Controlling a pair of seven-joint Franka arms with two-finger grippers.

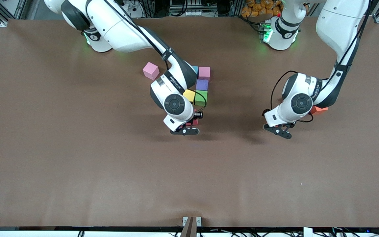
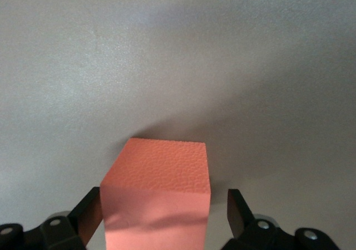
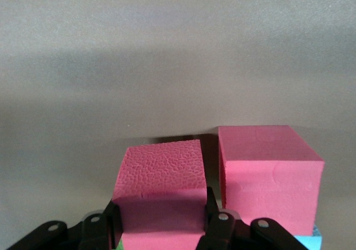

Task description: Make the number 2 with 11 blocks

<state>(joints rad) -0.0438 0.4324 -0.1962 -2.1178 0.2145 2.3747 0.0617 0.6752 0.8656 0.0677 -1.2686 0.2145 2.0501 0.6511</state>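
The right gripper [image 3: 161, 225] clamps a red block [image 3: 161, 177] beside another; the left gripper [image 2: 164, 219] straddles an orange block [image 2: 161, 189], jaws apart.

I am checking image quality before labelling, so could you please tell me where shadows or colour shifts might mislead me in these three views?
Front view: soft, even light, with both arms casting blurred dark patches on the brown table and green base lights tinting it. Left wrist view: the table looks grey, and the orange cube is shaded on its lower face. Right wrist view: the gripped red cube is shadowed low down beside another red cube.
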